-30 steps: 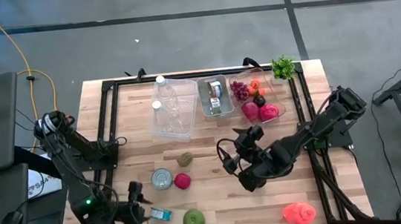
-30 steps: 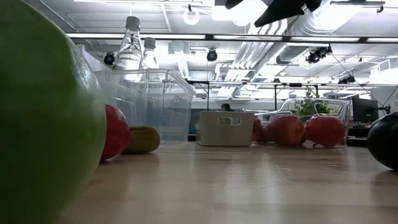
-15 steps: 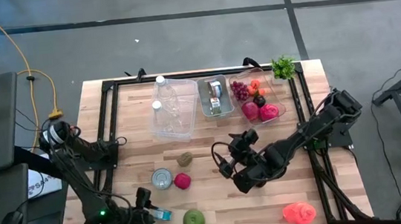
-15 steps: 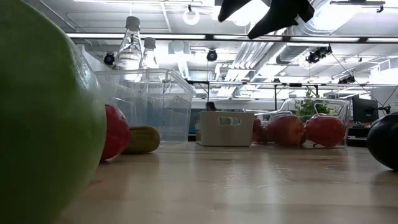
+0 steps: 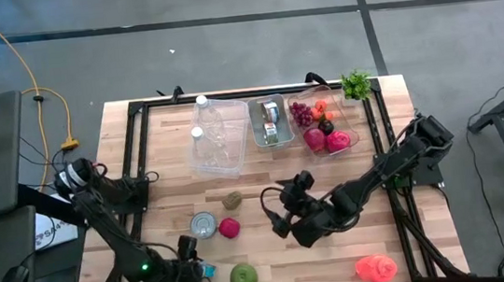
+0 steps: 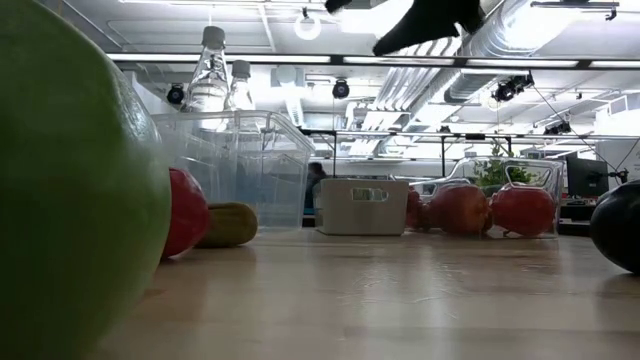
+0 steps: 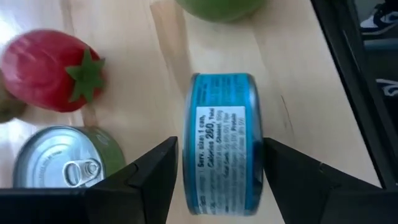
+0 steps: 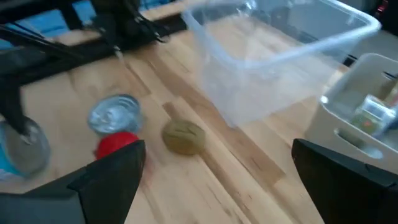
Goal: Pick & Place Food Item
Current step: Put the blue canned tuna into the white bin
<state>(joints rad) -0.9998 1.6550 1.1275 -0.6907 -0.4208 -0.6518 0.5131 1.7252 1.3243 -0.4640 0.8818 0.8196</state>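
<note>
From above, I am reaching my right fingers [image 5: 279,215], spread wide and empty, over the middle of the pale wooden worktop [image 5: 274,265], near the brownish-green kiwi-like fruit [image 5: 232,200]. My left fingers [image 5: 197,266] are sitting at the near edge, part open at the round blue-labelled tin [image 5: 205,270].

At table height, the clear plastic bin with two bottles [image 6: 240,160], the white tub [image 6: 363,206] and the red fruit in a clear tray [image 6: 490,208] are standing at the back, before a room of ceiling pipes and lights.

My left wrist camera is showing that tin [image 7: 221,140] between my fingers, so I judge its placing remains to be done.

My right wrist camera is showing the fruit [image 8: 183,136] lying untouched, beside the red strawberry-shaped toy [image 8: 118,144].
</note>
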